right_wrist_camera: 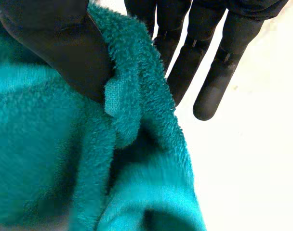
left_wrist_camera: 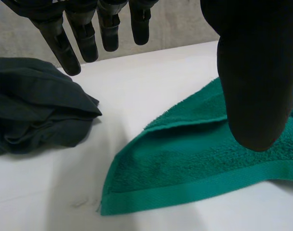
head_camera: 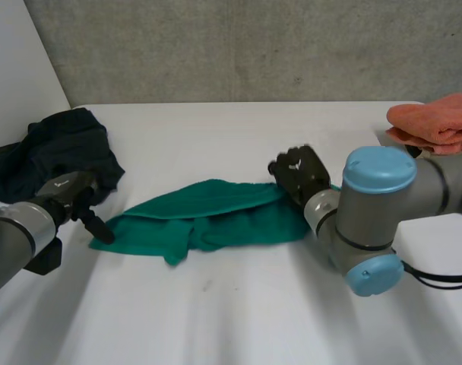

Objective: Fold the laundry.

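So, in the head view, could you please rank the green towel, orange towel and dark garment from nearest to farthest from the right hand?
1. green towel, its end pinched by the right hand.
2. orange towel, folded, off to the right.
3. dark garment, crumpled at the far left.

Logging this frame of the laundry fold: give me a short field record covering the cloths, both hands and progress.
green towel: middle of the white table, loosely doubled over, rumpled
left hand: open, at the towel's corner nearest the dark garment, not gripping
right hand: pinching the towel's opposite end between thumb and fingers
dark garment: crumpled heap beside the left hand
orange cloth: folded, at the table's far corner on the right arm's side
progress: fold unfinished
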Robot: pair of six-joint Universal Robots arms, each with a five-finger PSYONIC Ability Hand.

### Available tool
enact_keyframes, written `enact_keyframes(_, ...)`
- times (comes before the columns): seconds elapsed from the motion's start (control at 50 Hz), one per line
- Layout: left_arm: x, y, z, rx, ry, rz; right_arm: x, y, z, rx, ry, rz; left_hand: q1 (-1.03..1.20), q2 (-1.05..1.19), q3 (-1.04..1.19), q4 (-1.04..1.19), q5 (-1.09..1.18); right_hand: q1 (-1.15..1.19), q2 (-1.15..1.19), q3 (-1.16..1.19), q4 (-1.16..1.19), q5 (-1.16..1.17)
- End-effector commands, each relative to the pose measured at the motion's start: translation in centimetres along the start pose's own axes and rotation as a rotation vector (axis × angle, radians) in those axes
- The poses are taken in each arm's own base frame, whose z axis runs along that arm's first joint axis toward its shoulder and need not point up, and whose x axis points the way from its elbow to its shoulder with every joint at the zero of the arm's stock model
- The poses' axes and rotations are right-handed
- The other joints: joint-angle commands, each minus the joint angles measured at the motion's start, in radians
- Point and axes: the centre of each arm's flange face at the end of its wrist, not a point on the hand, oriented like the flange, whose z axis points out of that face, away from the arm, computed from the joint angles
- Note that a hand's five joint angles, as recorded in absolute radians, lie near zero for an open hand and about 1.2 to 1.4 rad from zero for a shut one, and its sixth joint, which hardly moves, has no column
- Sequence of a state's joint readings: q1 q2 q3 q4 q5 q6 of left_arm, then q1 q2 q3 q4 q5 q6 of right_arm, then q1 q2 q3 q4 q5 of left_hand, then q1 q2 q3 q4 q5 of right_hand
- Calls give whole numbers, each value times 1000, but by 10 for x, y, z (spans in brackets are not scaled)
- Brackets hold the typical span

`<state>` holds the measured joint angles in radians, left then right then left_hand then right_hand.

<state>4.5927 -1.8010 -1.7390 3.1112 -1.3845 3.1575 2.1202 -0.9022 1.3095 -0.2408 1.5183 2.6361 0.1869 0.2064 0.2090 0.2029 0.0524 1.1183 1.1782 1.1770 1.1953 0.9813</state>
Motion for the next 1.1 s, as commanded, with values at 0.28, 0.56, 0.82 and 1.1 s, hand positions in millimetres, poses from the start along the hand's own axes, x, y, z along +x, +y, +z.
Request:
enact_keyframes(0.28, 23, 19, 41, 2, 1, 78, 40, -112, -95, 181, -98, 45, -12, -32, -34, -28, -52, 278, 218, 219, 201, 240)
enact_keyframes(0.56, 13, 13, 54, -2, -63, 129, 90, -125, -108, 219, -45, 124, 1209, 1190, 1187, 1193, 1169, 278, 218, 219, 201, 240)
enact_keyframes(0.82, 18, -150, 64, 702, -100, 181, 121, -114, -14, 154, 126, -26, 1209, 1190, 1187, 1193, 1169, 278, 218, 219, 201, 240)
enact_keyframes(1.1, 14, -238, 16, 1107, -146, 185, 194, -204, -11, 849, 493, -10, 1209, 1190, 1187, 1193, 1169, 278, 218, 219, 201, 240)
